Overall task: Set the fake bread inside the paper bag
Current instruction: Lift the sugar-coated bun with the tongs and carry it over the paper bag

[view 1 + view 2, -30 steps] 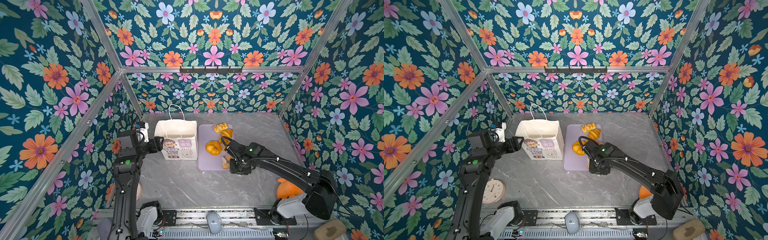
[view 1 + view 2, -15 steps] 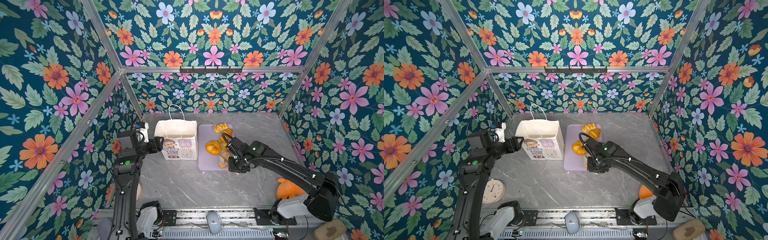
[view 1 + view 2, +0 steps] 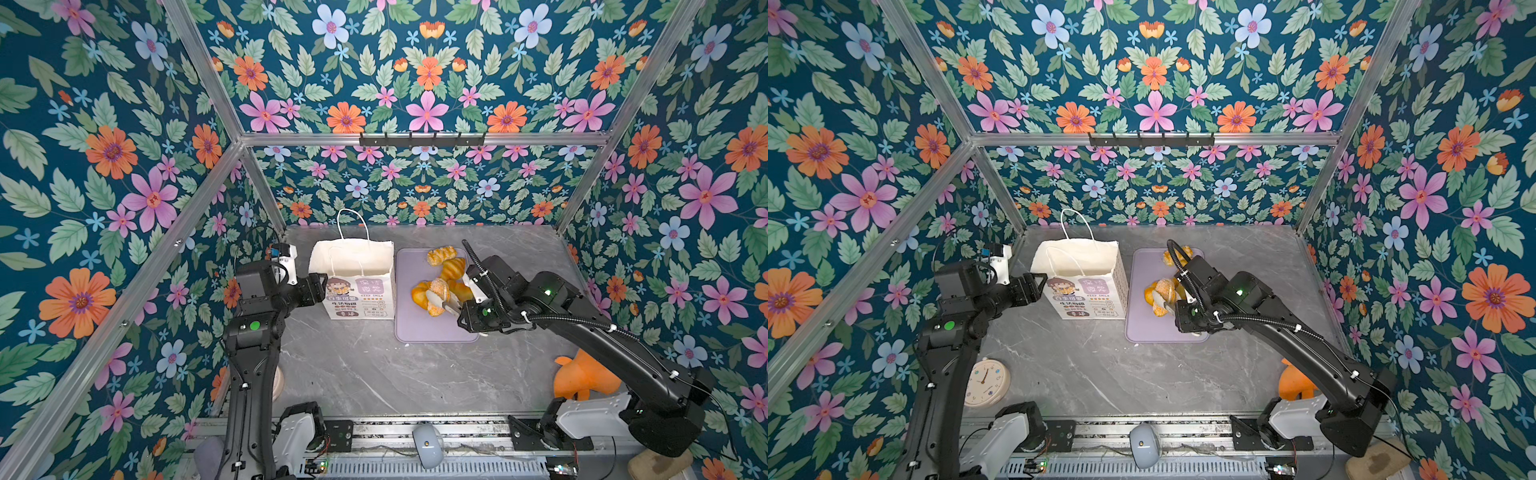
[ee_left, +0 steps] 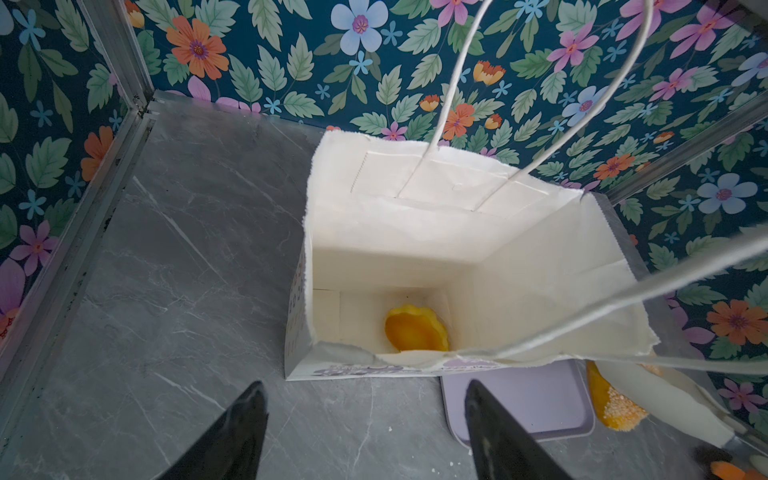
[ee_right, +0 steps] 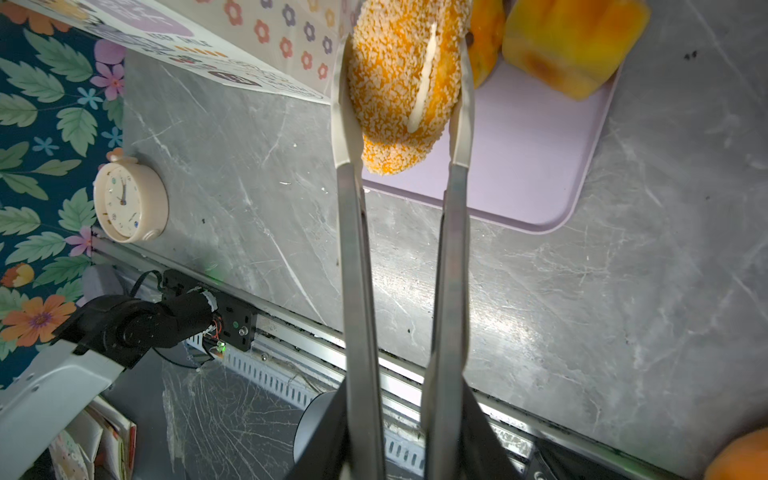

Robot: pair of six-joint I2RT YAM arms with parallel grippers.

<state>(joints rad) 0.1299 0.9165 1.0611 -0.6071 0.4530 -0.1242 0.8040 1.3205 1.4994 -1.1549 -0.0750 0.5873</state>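
Tongs [image 5: 353, 249], clenched in the right gripper [image 5: 405, 401], are pinching the crumbed roll [image 5: 401, 79] between their white tips; the gripper's black fingers are pressing the tongs' steel arms together. In both top views the roll is hanging over the middle of the lilac tray [image 3: 415, 330] and overlapping the pumpkin bun [image 3: 419, 291]; whether it is clearing the bun cannot be told. Three more breads are lying on the tray: a braided pastry [image 3: 441, 255] at the far end, a croissant [image 3: 454, 268] just beside it, and a block loaf [image 5: 573, 45] near the roll. The paper bag [image 3: 361, 291] is standing upright on the table [image 3: 374, 374], just left of the tray, with its mouth open and one cord handle rising above the rim. One golden bread [image 4: 415, 334] is lying on the bag's floor. The left gripper [image 4: 363, 386] is hovering released just beside the bag's left wall, its jaws spread wide with nothing between them. A clock [image 3: 986, 382] is lying near the left arm's base. An orange plush [image 3: 582, 376] is sitting at the table's right edge, well apart from the tray.
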